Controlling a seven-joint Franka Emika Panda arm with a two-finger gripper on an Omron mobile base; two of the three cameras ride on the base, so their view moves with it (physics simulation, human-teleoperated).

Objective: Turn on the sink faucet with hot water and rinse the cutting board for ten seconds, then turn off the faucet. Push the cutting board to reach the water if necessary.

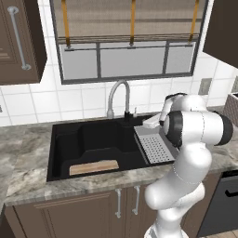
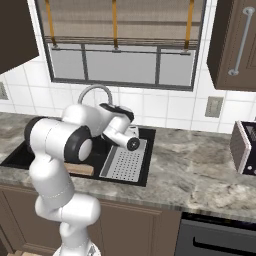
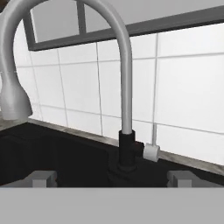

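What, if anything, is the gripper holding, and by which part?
Nothing. The gripper is open with empty space between its fingertips, facing the faucet base and its side lever without touching them.

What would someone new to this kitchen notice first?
The white arm bends over the counter toward the sink faucet, whose tall grey spout arches over the black sink below the window. A tan cutting board lies dry at the basin's front.

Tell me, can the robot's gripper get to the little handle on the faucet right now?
Probably yes. The gripper is open and faces the sink faucet head on, with the small lever handle a little to one side in the hand view. Nothing stands between them.
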